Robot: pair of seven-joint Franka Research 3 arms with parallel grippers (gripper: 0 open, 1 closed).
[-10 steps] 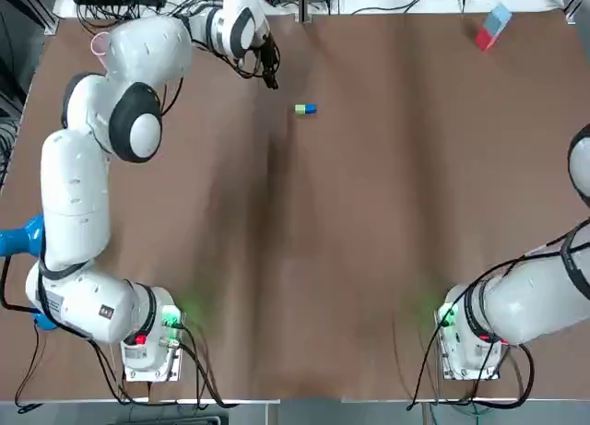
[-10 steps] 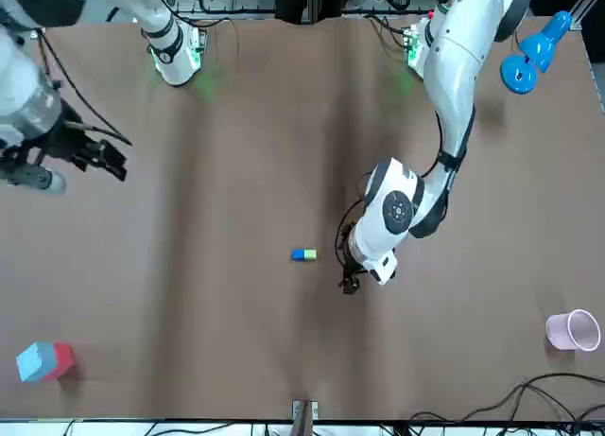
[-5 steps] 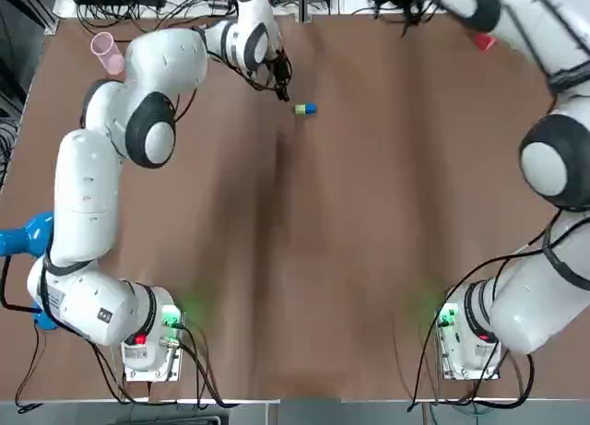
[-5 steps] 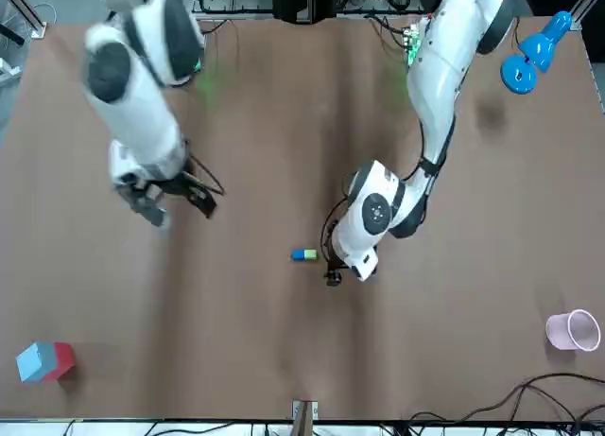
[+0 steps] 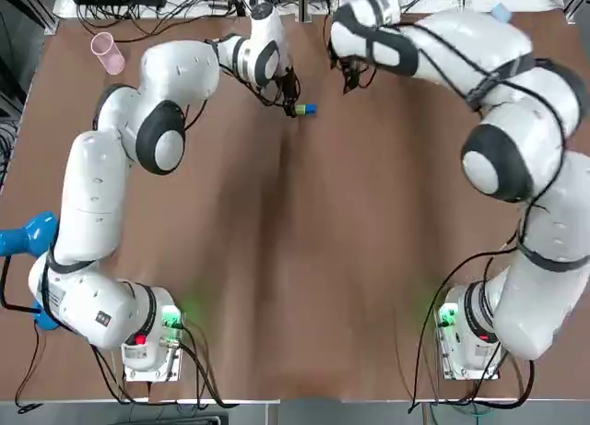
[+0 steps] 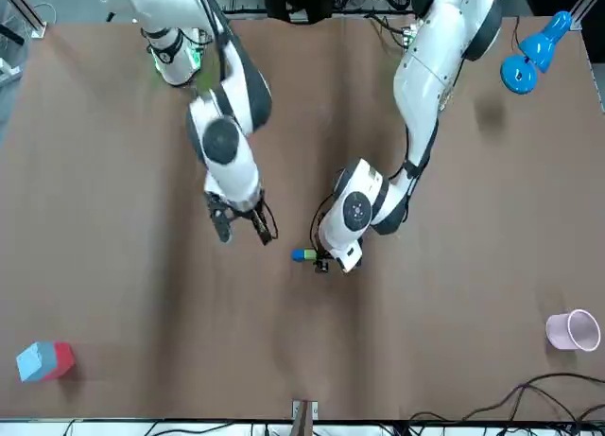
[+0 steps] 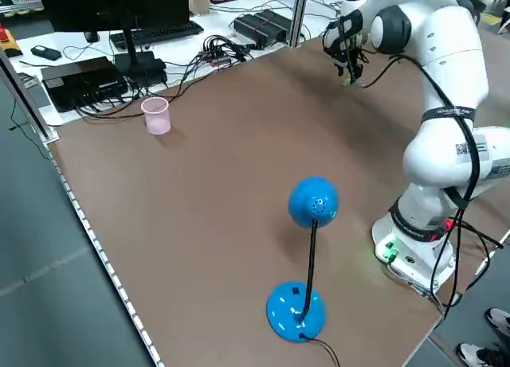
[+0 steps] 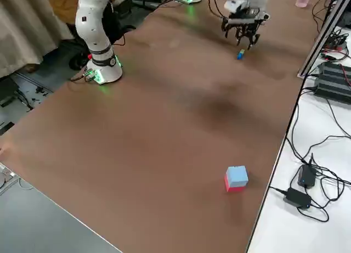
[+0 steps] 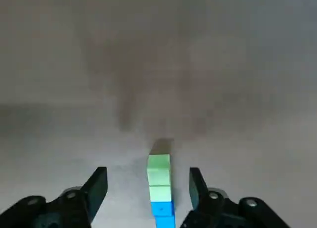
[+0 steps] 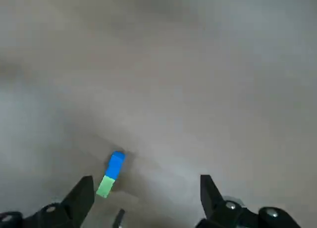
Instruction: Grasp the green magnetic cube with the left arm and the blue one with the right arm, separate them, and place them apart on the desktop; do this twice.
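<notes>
The green cube (image 5: 299, 110) and blue cube (image 5: 311, 109) lie joined as one short bar at the far middle of the table. My left gripper (image 5: 291, 103) is open at the bar's green end. In the left wrist view the green cube (image 9: 159, 174) sits between the open fingers (image 9: 97, 185), with the blue cube (image 9: 162, 210) on its near side. My right gripper (image 5: 345, 76) hangs open a short way to the right of the bar, apart from it. In its wrist view the blue cube (image 10: 117, 163) and green cube (image 10: 105, 186) lie ahead of the gripper (image 10: 146, 186), off to one side.
A pink cup (image 5: 107, 52) stands at the far left corner. A blue-and-red block (image 6: 43, 360) sits at the far right corner. A blue desk lamp (image 7: 307, 255) stands at the table's left edge. Cables and electronics (image 8: 334, 72) lie beyond the far edge.
My right arm has swung in from the table's right side to just right of the cubes. My left gripper has slid right, onto the green end of the bar.
</notes>
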